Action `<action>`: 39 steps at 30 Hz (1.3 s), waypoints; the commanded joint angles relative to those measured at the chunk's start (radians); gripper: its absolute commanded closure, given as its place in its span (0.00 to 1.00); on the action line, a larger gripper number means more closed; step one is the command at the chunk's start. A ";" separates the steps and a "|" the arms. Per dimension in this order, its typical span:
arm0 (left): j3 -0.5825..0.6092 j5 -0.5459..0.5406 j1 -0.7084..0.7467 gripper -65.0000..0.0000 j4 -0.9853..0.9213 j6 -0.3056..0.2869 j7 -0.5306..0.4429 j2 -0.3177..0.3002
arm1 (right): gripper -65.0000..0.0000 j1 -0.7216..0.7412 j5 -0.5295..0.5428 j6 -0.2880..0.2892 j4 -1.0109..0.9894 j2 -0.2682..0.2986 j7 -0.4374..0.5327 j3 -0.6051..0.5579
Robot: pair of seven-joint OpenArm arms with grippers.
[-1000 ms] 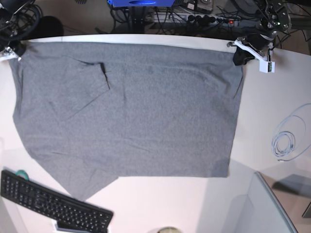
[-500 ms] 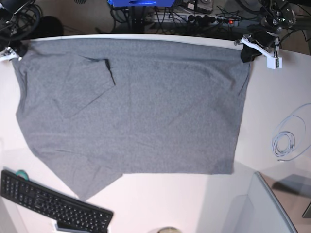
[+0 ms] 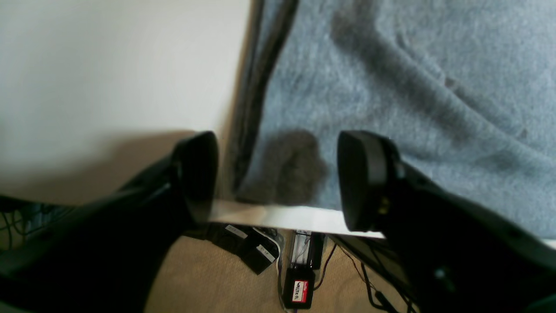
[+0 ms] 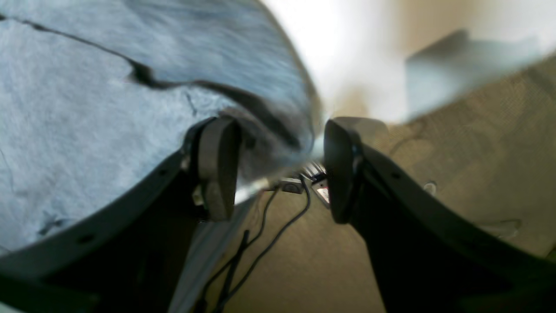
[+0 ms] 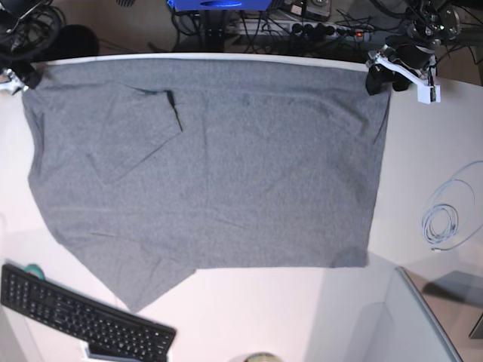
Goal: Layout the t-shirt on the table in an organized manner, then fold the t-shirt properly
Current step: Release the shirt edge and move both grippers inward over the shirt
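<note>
On table (image 5: 423, 151), t-shirt (image 5: 204, 166) spread flat, top edge along far edge, reaching both far corners. At far right corner, left gripper (image 3: 278, 178) jaws apart, straddling shirt corner, nothing clamped. At far left corner, right gripper (image 4: 278, 169) jaws apart around shirt corner, blurred, cloth apparently loose between pads. Keyboard (image 5: 83, 317) at near left corner, just beside shirt's lower point. Coiled cable (image 5: 441, 222) near right edge.

Tan carpet (image 3: 208, 278) is seen below; a power strip (image 5: 302, 30) and tangled cables (image 4: 243, 252) are strewn there.
</note>
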 commanded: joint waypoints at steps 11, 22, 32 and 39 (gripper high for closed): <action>-0.152 -0.021 -0.001 0.34 0.064 -0.002 -0.015 -0.011 | 0.24 -0.023 0.008 0.052 0.313 -0.041 0.007 0.002; -0.020 -0.012 -0.055 1.00 0.209 -0.005 -0.020 -0.013 | 0.60 0.024 0.011 0.054 0.300 0.045 0.189 -0.282; 0.161 0.008 -0.248 1.00 -0.121 0.007 -0.093 -0.022 | 0.99 0.161 0.003 0.046 -0.059 0.140 0.338 -0.487; 0.164 0.181 -0.271 1.00 -0.268 0.047 -0.245 -0.014 | 0.99 0.201 0.003 0.045 -0.287 0.225 0.418 -0.484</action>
